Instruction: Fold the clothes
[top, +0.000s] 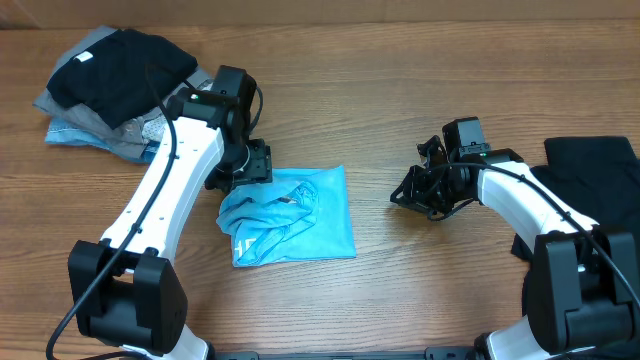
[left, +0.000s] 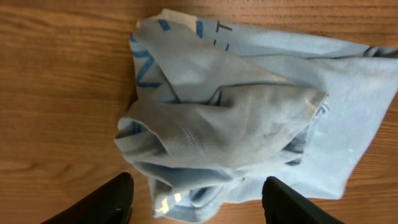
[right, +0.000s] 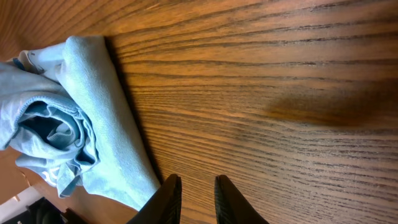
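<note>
Surface: brown wood-grain tabletop (top: 400, 290), seen from overhead and from both wrists.
Task garment: light sky-blue cotton T-shirt (top: 300, 225), roughly folded into a square with a rumpled heap on its left side; lies near the middle of the tabletop, slightly toward the left edge.
Left gripper (left: 199, 186): above the T-shirt's left part; jaws wide apart, gripping nothing, rumpled cloth below them.
Right gripper (right: 196, 186): over bare wood, right of the T-shirt and apart from it; jaws narrow, a slim gap with wood showing through, nothing held.
Far left corner: pile of clothes (top: 110, 80), black garment on top of grey and blue ones.
Right edge: flat black garment (top: 595, 165), partly under the right arm.
</note>
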